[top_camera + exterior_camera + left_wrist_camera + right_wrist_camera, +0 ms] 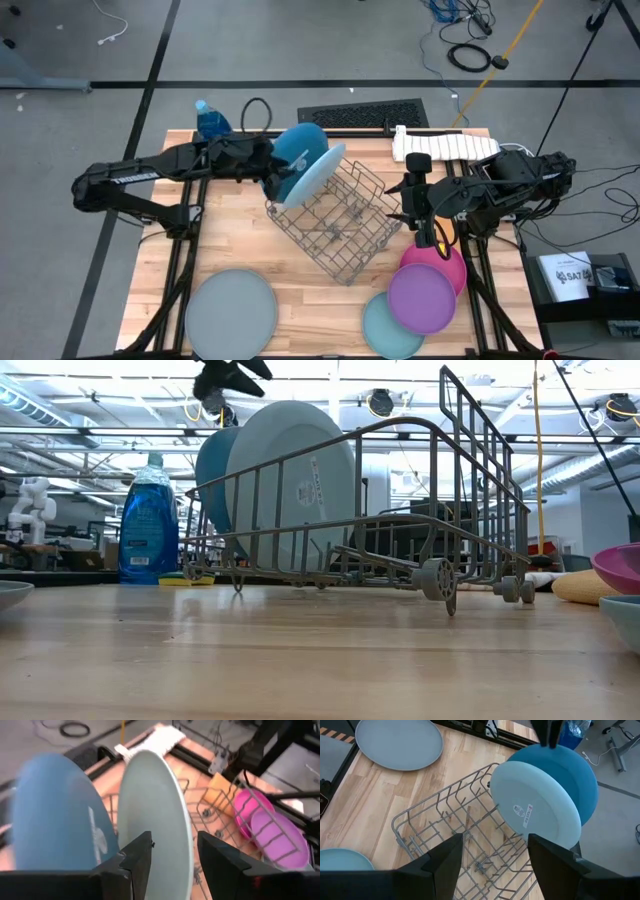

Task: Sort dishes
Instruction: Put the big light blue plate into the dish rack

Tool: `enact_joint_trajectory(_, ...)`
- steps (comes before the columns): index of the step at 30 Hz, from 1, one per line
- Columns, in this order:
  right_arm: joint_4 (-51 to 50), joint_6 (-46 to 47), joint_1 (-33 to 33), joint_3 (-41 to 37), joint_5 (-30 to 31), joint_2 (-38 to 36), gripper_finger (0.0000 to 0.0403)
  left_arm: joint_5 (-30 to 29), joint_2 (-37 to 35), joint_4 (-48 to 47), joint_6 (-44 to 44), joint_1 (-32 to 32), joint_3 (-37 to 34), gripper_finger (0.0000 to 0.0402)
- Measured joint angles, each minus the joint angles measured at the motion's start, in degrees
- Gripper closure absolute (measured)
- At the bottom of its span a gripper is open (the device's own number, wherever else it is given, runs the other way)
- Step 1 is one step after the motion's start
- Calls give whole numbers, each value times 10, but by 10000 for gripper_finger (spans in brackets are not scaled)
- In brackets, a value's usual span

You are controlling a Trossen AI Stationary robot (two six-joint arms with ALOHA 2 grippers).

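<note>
Two large plates stand on edge in the far-left end of the wire rack (335, 215): a pale blue plate (318, 175) and, right behind it toward the far left, a darker blue plate (297, 148). The two lean together, upright but tilted. The rack sits skewed on the middle of the wooden counter (250, 235). The left gripper (272, 170) hovers above the two plates; its fingers (137, 857) stand apart and do not clamp them. A grey plate (231, 312) lies flat at the near left of the counter. At the near right lie three smaller plates that overlap: a purple plate (422, 296) on top, a pink plate (447, 262) behind it, a teal plate (385, 325) nearest. The right gripper (428, 235) hangs at the right corner of the rack, fingers (442, 865) spread wide and holding nothing. A blue soap bottle (211, 119) stands at the far left corner.
</note>
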Motion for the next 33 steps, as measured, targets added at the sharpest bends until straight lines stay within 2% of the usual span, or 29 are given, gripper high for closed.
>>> enact_joint_trajectory(6,0,-1,0,0,0,7,186,-2,-35,72,42,-25,0,242)
enact_joint_trajectory(9,0,-7,0,0,0,12,186,34,-31,111,74,-53,1,255)
enact_joint_trajectory(12,0,-15,-1,0,0,18,186,46,-8,112,89,-81,1,293)
enact_joint_trajectory(16,1,-22,-1,0,0,24,186,45,32,92,90,-100,1,375)
enact_joint_trajectory(18,2,-21,-1,0,0,25,186,34,48,88,88,-103,1,393)
enact_joint_trajectory(26,1,-8,-1,0,0,26,186,-46,75,80,74,-96,0,396)
enact_joint_trajectory(33,1,-9,-1,0,0,26,186,-112,74,3,10,-76,0,399)
